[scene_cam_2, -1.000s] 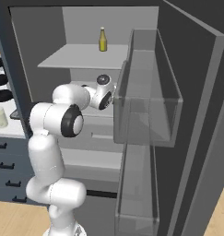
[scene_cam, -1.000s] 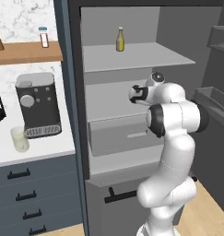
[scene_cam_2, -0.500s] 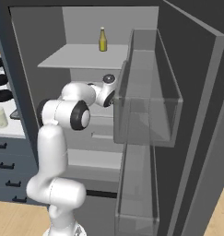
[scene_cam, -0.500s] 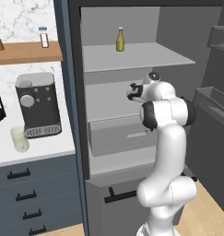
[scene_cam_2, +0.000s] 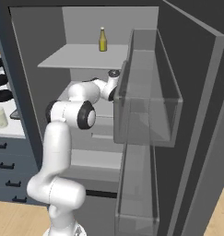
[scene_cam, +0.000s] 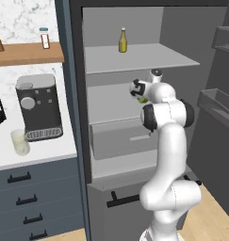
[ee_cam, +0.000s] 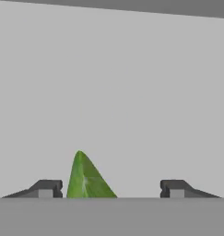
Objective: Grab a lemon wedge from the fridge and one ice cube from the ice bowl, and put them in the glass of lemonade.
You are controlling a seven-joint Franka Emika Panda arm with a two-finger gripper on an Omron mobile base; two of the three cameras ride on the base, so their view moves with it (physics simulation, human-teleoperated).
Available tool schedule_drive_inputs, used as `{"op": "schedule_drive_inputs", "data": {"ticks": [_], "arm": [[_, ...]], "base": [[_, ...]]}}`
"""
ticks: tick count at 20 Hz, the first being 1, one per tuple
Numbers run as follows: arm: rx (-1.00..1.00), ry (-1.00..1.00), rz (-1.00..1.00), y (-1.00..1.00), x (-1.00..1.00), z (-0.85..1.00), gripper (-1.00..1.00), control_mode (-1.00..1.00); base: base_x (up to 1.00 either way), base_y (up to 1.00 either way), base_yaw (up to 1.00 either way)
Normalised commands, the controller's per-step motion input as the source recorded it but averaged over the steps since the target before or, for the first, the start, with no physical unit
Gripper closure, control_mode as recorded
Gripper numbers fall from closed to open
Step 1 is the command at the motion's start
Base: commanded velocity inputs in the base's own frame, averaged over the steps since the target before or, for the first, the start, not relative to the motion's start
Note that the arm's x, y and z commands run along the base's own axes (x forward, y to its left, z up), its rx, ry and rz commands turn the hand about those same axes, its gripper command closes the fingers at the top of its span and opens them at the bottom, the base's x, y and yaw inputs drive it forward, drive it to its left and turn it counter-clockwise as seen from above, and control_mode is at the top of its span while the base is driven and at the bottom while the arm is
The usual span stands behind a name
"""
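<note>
White arm reaches into the fridge [scene_cam: 134, 61], end effector [ee_cam: 111, 189] spread around the lemon wedge [ee_cam: 88, 177].

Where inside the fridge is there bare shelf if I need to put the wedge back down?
The top shelf is bare right of the yellow bottle. The middle shelf is bare ahead of the gripper and right of the lemon wedge, which sits between its open jaws beside the left fingertip. It is tightest near the door bins.
</note>
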Motion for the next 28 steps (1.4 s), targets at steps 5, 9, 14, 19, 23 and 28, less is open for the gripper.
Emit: {"op": "schedule_drive_inputs", "data": {"ticks": [5, 9, 14, 19, 23, 28], "arm": [[-0.05, 0.08, 0.0, 0.01, -0.24, -0.85, 1.0, -1.0], [-0.1, 0.08, 0.0, 0.09, -0.53, -1.0, 1.0, -1.0], [-0.06, 0.03, 0.0, 0.06, -0.65, -0.8, 1.0, -1.0], [0.0, 0.0, 0.0, 0.0, -1.0, -0.46, 1.0, -1.0], [0.0, -0.02, 0.0, 0.21, -1.0, -0.28, 1.0, -1.0], [0.0, -0.18, 0.0, 0.37, -1.0, -0.05, 1.0, -1.0]], "base": [[0.0, 0.0, 0.0], [0.0, 0.0, 0.0], [0.0, 0.0, 0.0], [0.0, 0.0, 0.0], [0.0, 0.0, 0.0], [0.0, 0.0, 0.0]]}}
